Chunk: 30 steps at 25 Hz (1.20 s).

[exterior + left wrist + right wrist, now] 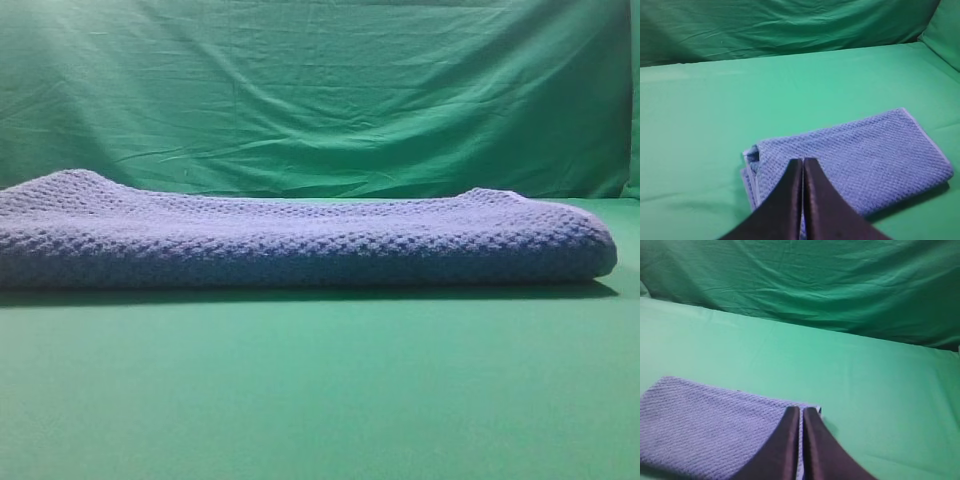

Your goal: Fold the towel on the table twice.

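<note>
Exterior high: folded towel on table, grippers unseen. Wrist views: left gripper, right gripper jaws together, over towel corners.

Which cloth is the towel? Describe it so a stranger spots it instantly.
Start at the flat green table. On it lies the towel, a folded blue-grey slab with a bumpy waffle weave. The wrinkled backdrop behind is smooth-woven and green.

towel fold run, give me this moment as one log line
towel: folded, flat on table | left hand: shut, over towel | right hand: shut, over towel corner | backdrop cloth: behind
</note>
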Each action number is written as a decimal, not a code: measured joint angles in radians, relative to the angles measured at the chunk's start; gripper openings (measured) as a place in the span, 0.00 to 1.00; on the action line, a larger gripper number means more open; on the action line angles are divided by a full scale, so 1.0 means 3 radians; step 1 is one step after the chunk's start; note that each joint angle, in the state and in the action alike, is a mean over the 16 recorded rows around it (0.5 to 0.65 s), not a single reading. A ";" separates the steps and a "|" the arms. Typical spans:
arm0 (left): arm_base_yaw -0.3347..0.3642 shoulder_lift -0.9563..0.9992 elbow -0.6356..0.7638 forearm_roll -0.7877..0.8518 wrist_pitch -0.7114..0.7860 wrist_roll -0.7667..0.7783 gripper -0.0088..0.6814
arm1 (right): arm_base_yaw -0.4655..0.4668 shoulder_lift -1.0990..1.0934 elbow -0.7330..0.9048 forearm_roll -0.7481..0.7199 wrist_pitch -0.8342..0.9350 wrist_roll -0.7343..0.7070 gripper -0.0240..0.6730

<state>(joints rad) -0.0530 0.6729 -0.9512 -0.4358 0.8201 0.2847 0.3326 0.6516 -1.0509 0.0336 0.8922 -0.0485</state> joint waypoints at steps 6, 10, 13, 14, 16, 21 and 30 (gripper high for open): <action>0.0000 -0.0906 0.0548 0.0098 0.0101 -0.0124 0.01 | 0.0000 -0.0692 0.0414 0.0025 0.0093 0.0008 0.03; 0.0000 -0.1459 0.0854 0.0103 0.0135 -0.0132 0.01 | 0.0000 -0.1131 0.0720 0.0047 0.0040 0.0001 0.03; 0.0000 -0.1787 0.1016 0.0122 0.0153 -0.0133 0.01 | 0.0000 -0.1423 0.0925 0.0061 -0.0018 -0.0010 0.03; 0.0000 -0.1876 0.1059 0.0132 0.0157 -0.0134 0.01 | 0.0000 -0.1511 0.0988 0.0066 -0.0039 -0.0013 0.03; 0.0000 -0.2025 0.1128 0.0158 0.0155 -0.0134 0.01 | 0.0000 -0.1669 0.1108 0.0074 -0.0085 -0.0021 0.03; 0.0000 -0.2246 0.1244 0.0282 0.0028 -0.0134 0.01 | 0.0000 -0.1955 0.1408 0.0094 -0.0239 -0.0040 0.03; 0.0000 -0.2295 0.1692 0.0520 -0.0600 -0.0134 0.01 | 0.0000 -0.2139 0.2164 0.0108 -0.0992 -0.0060 0.03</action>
<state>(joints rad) -0.0530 -0.0155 -0.4435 -0.2800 0.6400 0.2445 0.3326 0.0098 -0.4017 0.0661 0.5945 -0.0665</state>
